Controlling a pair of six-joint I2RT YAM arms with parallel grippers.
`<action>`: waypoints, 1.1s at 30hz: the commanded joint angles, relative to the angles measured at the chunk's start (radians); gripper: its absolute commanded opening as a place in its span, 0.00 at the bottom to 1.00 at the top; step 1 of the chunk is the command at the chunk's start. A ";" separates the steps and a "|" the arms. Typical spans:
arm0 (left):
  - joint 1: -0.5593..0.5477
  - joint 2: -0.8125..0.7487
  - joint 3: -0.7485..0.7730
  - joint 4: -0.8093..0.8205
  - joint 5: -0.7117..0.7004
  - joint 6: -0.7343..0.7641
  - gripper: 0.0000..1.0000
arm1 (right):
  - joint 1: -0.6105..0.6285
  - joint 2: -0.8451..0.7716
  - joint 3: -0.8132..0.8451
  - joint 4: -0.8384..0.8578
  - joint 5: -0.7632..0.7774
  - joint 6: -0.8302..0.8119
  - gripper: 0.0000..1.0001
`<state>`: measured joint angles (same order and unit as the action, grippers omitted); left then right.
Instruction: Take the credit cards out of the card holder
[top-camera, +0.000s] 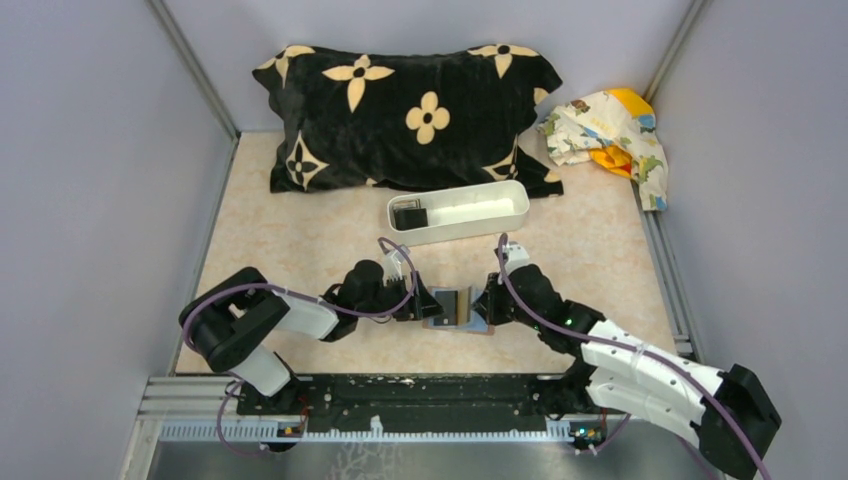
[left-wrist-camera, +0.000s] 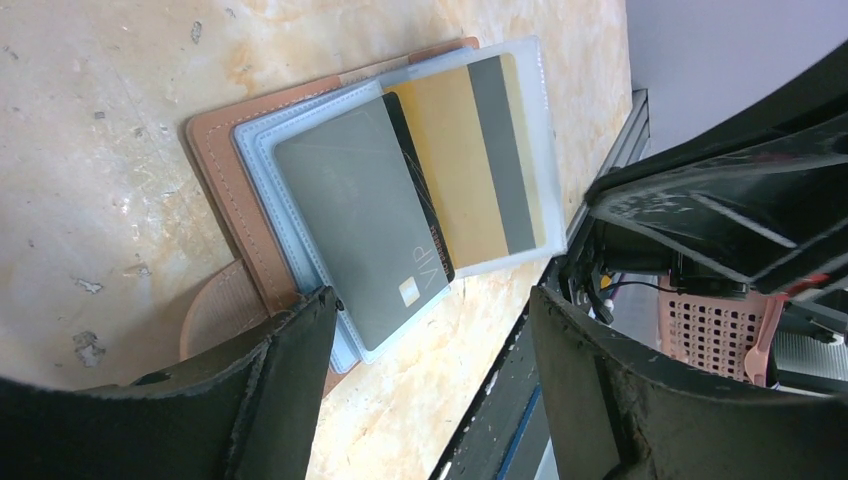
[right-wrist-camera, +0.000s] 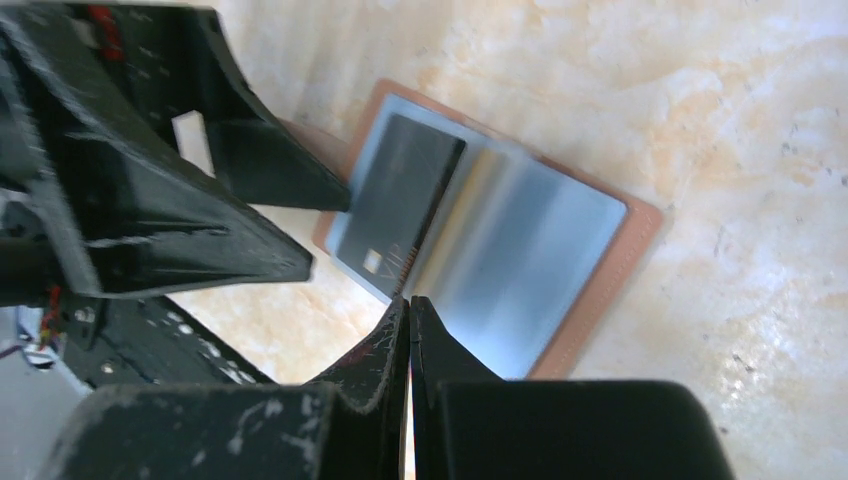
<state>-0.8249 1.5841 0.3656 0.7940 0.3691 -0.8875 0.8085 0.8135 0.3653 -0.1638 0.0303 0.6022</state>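
Card holder (left-wrist-camera: 215, 160) first: brown leather-look outside, fine-grained, stitched along the rim. Inside, clear plastic sleeves (left-wrist-camera: 545, 110), glossy and catching glare. The grey card (left-wrist-camera: 350, 220) reads as matt plastic; the gold card (left-wrist-camera: 455, 170) has a soft metallic sheen with a dull dark stripe. The table (left-wrist-camera: 100, 220) is a smooth marbled beige laminate, pitted and chipped in spots. The left gripper (left-wrist-camera: 432, 305) has fingers (left-wrist-camera: 270, 390) of matt black plastic, grainy; the right gripper (right-wrist-camera: 408, 310) looks the same, scratched pale. At the table's far edge, the pillow (top-camera: 400, 110) looks plush and velvety, the white tray (top-camera: 470, 222) smooth plastic, and the printed cloth (top-camera: 610, 130) crumpled.
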 joint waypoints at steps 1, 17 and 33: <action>-0.005 0.016 -0.006 0.034 0.015 0.001 0.76 | -0.003 -0.044 0.103 0.032 -0.021 -0.010 0.00; -0.005 -0.019 -0.019 0.016 0.009 0.008 0.76 | -0.025 0.152 -0.002 0.304 -0.135 0.041 0.28; -0.005 -0.015 -0.010 0.017 0.005 0.007 0.76 | -0.084 0.394 -0.128 0.671 -0.296 0.086 0.30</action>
<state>-0.8249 1.5822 0.3584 0.8047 0.3687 -0.8894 0.7300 1.1797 0.2409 0.3367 -0.2253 0.6739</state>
